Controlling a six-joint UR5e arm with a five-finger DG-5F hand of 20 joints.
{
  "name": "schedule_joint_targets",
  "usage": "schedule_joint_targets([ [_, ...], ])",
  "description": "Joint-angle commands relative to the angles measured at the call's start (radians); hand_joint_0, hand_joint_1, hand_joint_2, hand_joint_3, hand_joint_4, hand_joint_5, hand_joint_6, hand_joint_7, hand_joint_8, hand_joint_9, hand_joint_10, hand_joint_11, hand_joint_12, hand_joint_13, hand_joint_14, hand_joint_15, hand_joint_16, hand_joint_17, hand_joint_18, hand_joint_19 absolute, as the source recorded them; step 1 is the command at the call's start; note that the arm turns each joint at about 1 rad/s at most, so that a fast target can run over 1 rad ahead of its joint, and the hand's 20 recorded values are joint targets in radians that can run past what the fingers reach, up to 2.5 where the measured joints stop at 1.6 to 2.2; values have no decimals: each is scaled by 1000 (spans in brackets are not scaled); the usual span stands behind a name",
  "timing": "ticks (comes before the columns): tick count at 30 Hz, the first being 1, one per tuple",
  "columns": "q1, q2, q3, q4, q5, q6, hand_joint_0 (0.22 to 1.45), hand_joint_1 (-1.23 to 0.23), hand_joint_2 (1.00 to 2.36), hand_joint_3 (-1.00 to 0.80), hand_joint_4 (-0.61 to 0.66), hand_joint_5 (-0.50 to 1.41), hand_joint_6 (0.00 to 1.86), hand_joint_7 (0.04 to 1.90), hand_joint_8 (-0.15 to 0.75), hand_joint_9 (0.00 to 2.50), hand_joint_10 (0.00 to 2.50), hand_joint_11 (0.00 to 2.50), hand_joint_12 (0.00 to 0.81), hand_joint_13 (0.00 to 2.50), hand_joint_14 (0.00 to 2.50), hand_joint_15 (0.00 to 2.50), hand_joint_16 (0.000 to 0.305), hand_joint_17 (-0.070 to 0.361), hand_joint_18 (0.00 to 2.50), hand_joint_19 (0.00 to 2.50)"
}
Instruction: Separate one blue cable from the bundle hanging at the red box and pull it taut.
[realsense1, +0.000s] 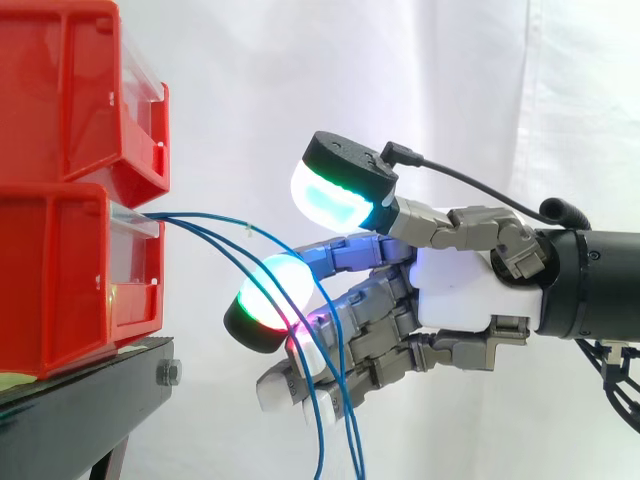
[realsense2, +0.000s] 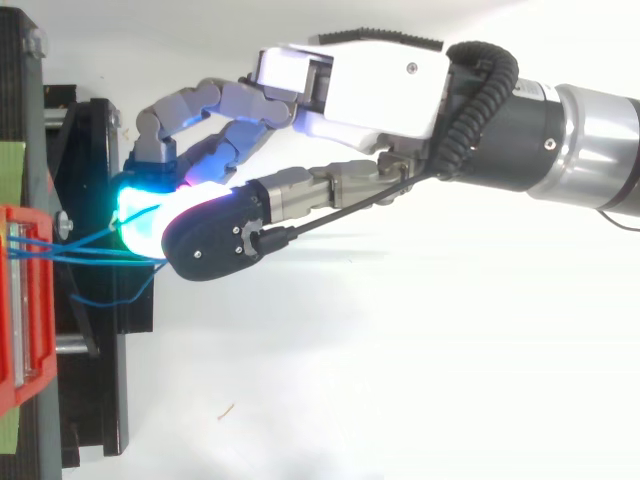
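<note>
At the front lip of the lower red bin (realsense1: 60, 280), which rests on a black stand (realsense1: 90, 400), the bundle of blue cables (realsense1: 210, 216) leaves the bin, arches toward the robot and hangs slack past the lower edge of the side view. The hand (realsense1: 455, 285) reaches in level from the right. Its fingers (realsense1: 272, 290) are loosely bent among the strands and its thumb (realsense1: 335, 195) is raised well above them, so the hand is released with no pinch visible. From above, the strands (realsense2: 80, 255) fan from the bin toward the glowing pads. Progress is judged early: the hand is at the bundle, but no single cable is yet isolated, gripped or drawn taut.
</note>
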Motion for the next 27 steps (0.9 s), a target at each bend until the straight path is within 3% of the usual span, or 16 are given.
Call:
schedule_joint_targets([
  [1, 1, 0, -1, 8, 0, -2, 565, -433, 1000, -500, 225, -164, 637, 1044, 352, 927, 12, 735, 334, 792, 13, 386, 40, 89, 752, 306],
  [27, 1, 0, -1, 4, 0, -5, 541, -528, 1000, -500, 234, -173, 595, 1078, 369, 748, 8, 958, 382, 957, 18, 863, 45, 102, 783, 402],
])
